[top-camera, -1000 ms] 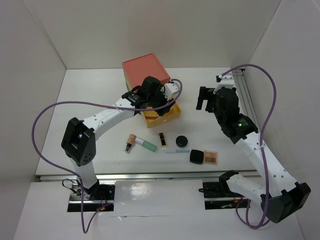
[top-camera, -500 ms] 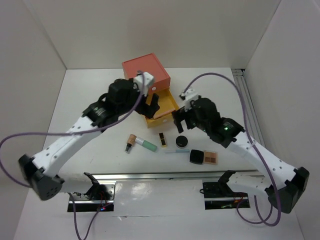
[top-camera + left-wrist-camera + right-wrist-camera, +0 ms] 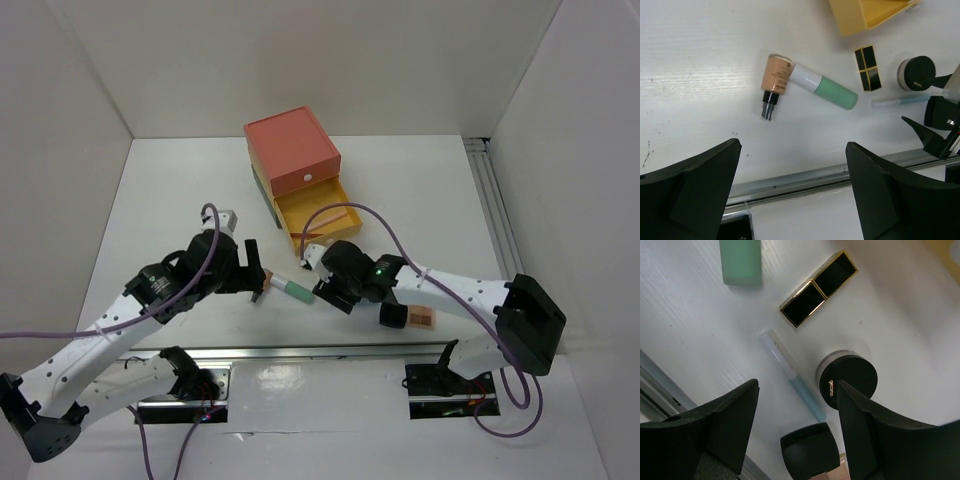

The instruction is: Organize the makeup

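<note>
A peach bottle (image 3: 775,79) and a mint-green tube (image 3: 825,86) lie touching on the white table, the tube also in the top view (image 3: 294,289). To their right lie a black-and-gold lipstick (image 3: 818,288), a thin pale pencil (image 3: 792,375), a round black compact (image 3: 847,380) and a black square palette (image 3: 810,450), open in the top view (image 3: 410,317). My left gripper (image 3: 792,150) is open and empty, near side of the bottle. My right gripper (image 3: 798,385) is open and empty, above the pencil beside the compact. No sponge puffs show.
The orange-yellow-green drawer box (image 3: 292,150) stands at the back middle with its yellow drawer (image 3: 315,215) pulled open toward me. A metal rail (image 3: 805,177) runs along the table's near edge. White walls close in the left, back and right sides.
Both arms have swung from the drawer area toward the near edge. The left gripper now hangs by the bottle and tube, the right over the pencil and compact. The makeup has not moved.
</note>
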`<state>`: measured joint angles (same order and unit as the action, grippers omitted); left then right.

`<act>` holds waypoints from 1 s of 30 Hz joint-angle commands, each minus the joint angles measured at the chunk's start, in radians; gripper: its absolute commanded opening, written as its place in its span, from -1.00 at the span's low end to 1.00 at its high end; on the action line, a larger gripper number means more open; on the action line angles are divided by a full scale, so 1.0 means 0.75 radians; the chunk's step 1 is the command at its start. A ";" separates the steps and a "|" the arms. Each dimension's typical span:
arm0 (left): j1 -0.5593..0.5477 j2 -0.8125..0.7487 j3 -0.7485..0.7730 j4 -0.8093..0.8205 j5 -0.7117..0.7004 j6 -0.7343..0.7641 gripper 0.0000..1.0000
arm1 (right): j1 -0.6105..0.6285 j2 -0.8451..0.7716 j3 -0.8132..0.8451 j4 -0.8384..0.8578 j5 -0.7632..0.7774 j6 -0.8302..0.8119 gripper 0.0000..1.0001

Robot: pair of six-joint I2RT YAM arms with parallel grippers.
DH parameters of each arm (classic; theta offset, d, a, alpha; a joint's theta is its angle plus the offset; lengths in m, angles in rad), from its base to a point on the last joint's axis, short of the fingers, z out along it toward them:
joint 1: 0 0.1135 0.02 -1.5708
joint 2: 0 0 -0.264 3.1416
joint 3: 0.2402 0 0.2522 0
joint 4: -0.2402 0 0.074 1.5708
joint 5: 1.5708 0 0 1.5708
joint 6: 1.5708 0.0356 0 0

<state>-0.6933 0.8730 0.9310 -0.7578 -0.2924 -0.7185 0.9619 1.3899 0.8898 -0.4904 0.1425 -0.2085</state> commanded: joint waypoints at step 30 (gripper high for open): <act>-0.020 -0.109 0.129 -0.176 -0.197 -0.128 1.00 | -0.041 0.296 -0.092 0.210 -0.108 -0.113 -0.29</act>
<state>-0.7040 0.7952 0.9894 -0.8841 -0.4152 -0.8154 0.9386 1.5799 0.8284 -0.3489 0.0830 -0.2836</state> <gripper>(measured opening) 1.001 0.356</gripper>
